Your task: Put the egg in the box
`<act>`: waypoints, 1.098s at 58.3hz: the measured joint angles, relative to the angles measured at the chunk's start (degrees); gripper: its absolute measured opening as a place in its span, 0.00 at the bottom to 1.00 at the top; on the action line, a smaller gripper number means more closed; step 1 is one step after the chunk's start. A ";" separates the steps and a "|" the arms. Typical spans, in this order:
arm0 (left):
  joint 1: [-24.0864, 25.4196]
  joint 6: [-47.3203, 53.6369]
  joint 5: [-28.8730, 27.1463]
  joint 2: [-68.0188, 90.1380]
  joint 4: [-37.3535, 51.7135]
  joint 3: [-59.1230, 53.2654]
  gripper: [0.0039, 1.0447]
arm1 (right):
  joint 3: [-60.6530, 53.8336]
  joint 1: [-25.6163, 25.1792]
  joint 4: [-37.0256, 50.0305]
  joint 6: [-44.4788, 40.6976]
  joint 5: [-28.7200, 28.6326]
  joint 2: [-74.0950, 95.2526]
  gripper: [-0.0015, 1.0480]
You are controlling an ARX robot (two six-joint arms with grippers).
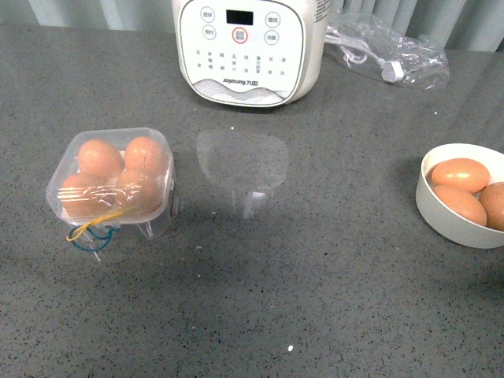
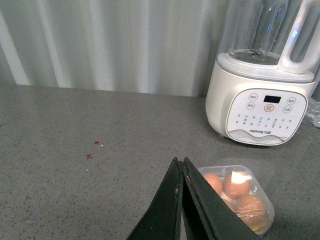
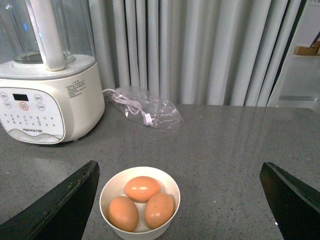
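The box [image 1: 110,183], a clear plastic case with yellow and blue bands at its front, sits at the left of the grey table with its lid down over several brown eggs. Three more brown eggs, one of them the egg [image 1: 459,174], lie in a round white bowl [image 1: 441,216] at the right edge. Neither arm shows in the front view. My left gripper [image 2: 180,161] is shut and empty, hovering just short of the box [image 2: 252,197]. My right gripper [image 3: 178,164] is open wide above the bowl [image 3: 107,187], its fingers well apart on either side of the eggs [image 3: 142,188].
A white Joyoung blender [image 1: 248,47] stands at the back centre. A clear plastic bag with a white cable [image 1: 390,55] lies at the back right. Grey curtains hang behind the table.
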 joint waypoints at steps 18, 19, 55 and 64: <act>0.00 0.00 0.11 -7.17 -7.08 0.00 0.03 | 0.00 0.00 0.00 0.00 -0.02 0.00 0.93; 0.00 0.00 0.11 -7.17 -7.08 0.00 0.03 | 0.00 0.00 0.00 0.00 0.00 0.00 0.93; 0.00 -0.02 0.11 -7.19 -7.08 0.00 0.81 | 0.00 0.00 0.00 0.00 0.00 0.00 0.93; 0.00 -0.02 0.11 -7.19 -7.08 0.00 0.93 | 0.00 0.00 0.00 0.00 0.00 0.00 0.93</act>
